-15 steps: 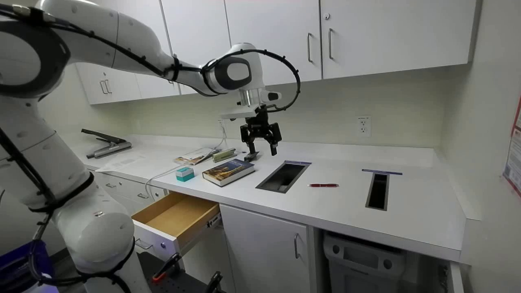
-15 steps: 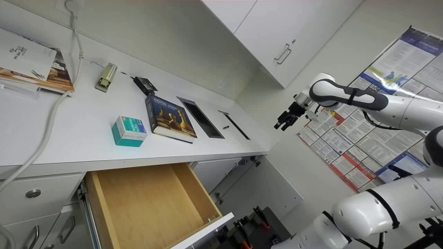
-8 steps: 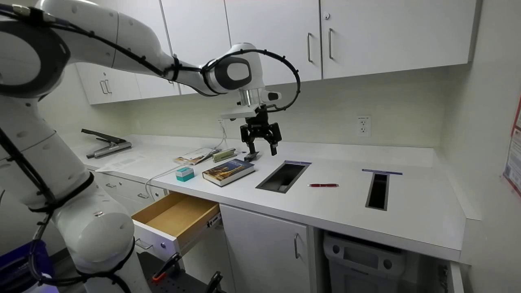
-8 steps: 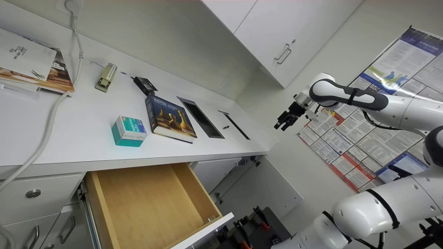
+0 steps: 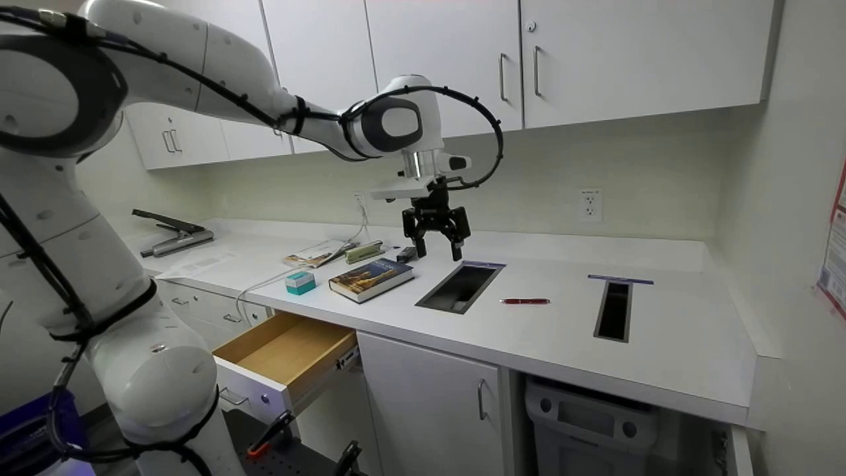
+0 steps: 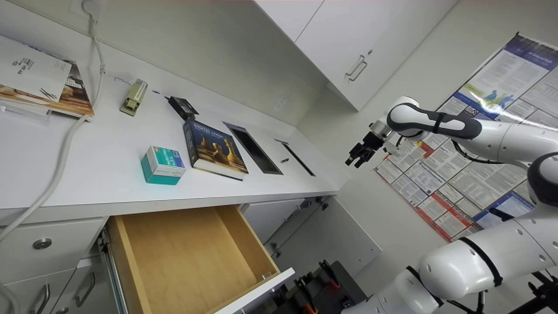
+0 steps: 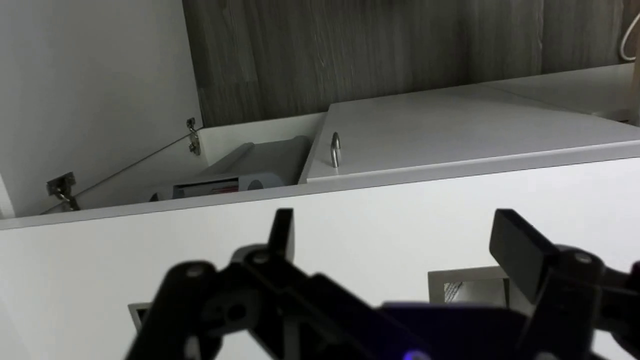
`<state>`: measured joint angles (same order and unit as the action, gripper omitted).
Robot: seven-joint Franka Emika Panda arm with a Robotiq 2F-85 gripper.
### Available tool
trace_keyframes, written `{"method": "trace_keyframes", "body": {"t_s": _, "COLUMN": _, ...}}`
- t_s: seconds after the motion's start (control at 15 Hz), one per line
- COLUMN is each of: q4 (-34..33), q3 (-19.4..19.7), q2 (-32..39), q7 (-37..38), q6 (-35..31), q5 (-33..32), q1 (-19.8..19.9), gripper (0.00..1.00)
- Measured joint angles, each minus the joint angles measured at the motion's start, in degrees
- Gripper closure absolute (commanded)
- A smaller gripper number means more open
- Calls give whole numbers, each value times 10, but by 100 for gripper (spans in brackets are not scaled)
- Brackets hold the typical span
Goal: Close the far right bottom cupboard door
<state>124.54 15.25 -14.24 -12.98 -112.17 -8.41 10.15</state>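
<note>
Black two-fingered hand [image 5: 439, 256], spread wide, hung over the white flat-topped desk [image 5: 687, 330]. White flat-panel cupboard door [image 6: 335, 240], far right bottom, stood wide open below the desk's front edge, well apart from the hand, silver metal hinges [image 7: 62, 186] showing; grey boxy unit [image 5: 588, 423] sat inside the white cupboard [image 7: 225, 136].

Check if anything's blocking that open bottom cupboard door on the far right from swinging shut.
Nothing visible, though not all its swing shows. In the wrist view, the far right bottom cupboard door stands open, and the gray bin appears to sit inside the cupboard, behind where the door would close.
</note>
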Motion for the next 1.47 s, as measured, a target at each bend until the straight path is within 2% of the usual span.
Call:
{"method": "trace_keyframes", "body": {"t_s": 0.2, "q4": -16, "q3": 32, "q2": 44, "q7": -42, "q6": -30, "q5": -5, "q1": 23, "gripper": 0}}
{"method": "trace_keyframes", "body": {"t_s": 0.4, "q4": -26, "q3": 61, "q2": 99, "q7": -72, "q6": -89, "q5": -28, "q1": 54, "gripper": 0}}
{"method": "trace_keyframes", "body": {"t_s": 0.73, "q4": -34, "q3": 90, "q2": 193, "q7": -65, "q6": -173, "q5": -110, "q1": 108, "gripper": 0}}
{"method": "trace_keyframes", "body": {"t_s": 0.87, "q4": -40, "q3": 94, "q2": 217, "q7": -53, "q6": -183, "q5": -133, "q1": 119, "gripper": 0}}
{"method": "trace_keyframes", "body": {"t_s": 1.27, "q4": -54, "q3": 93, "q2": 233, "q7": -46, "q6": -186, "q5": -137, "q1": 121, "gripper": 0}}
{"method": "trace_keyframes", "body": {"t_s": 1.47, "q4": -66, "q3": 98, "q2": 265, "q7": -49, "q6": -216, "q5": -152, "q1": 138, "gripper": 0}}
